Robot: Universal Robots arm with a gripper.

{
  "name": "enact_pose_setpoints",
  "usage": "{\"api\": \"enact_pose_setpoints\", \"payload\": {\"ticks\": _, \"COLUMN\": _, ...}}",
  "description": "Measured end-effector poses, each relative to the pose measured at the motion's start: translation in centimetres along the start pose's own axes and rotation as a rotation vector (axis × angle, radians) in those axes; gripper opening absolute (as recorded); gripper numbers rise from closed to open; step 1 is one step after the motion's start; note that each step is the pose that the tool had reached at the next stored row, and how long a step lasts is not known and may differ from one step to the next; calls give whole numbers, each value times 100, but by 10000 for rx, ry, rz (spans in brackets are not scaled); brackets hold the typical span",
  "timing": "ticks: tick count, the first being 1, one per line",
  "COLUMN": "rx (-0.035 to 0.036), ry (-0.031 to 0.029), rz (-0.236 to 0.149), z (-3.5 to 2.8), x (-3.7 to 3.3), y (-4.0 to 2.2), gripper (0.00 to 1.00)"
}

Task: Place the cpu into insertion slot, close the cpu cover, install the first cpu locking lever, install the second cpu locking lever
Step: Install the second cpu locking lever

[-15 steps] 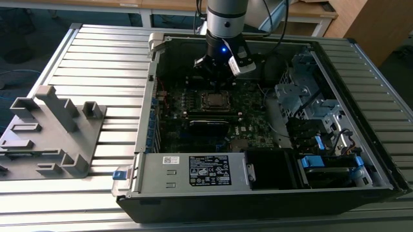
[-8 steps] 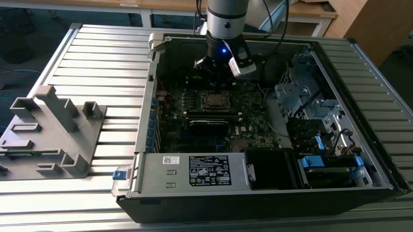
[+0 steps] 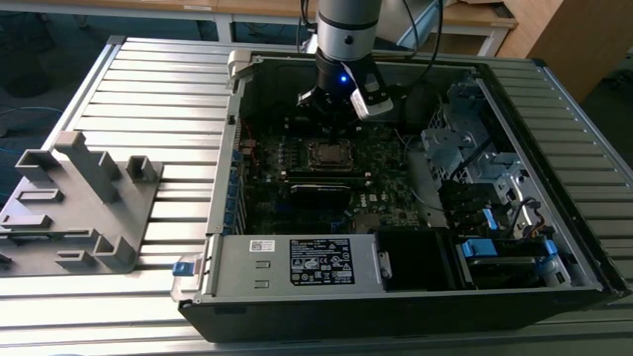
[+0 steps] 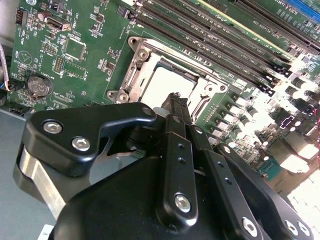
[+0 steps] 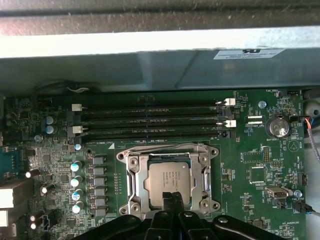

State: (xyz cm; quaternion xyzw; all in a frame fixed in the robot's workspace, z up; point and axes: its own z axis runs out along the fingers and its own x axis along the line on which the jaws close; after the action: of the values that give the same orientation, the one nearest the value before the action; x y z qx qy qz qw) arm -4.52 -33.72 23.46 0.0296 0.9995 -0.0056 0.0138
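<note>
One arm reaches down into the open computer case (image 3: 416, 222), its claw (image 5: 171, 200) hanging just over the insertion slot (image 5: 131, 176) on the green motherboard (image 5: 250, 165). Both fingertips (image 4: 176, 102) are pressed together with nothing between them. Inside the slot lies the cpu (image 5: 170, 180), silver top showing through the window of the cpu cover (image 5: 202, 177), which sits flat around it. Four memory slots (image 5: 150, 120) run beside the socket.
</note>
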Motion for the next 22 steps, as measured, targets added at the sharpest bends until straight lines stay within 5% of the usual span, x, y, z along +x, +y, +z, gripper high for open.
{"api": "enact_pose_setpoints", "payload": {"ticks": 10, "rx": -1, "ry": 0, "rz": 0, "z": -1, "x": -2, "y": -27, "gripper": 11}}
{"api": "enact_pose_setpoints", "payload": {"ticks": 22, "rx": 0, "ry": 0, "rz": 0, "z": 5, "x": -12, "y": -197, "gripper": 11}}
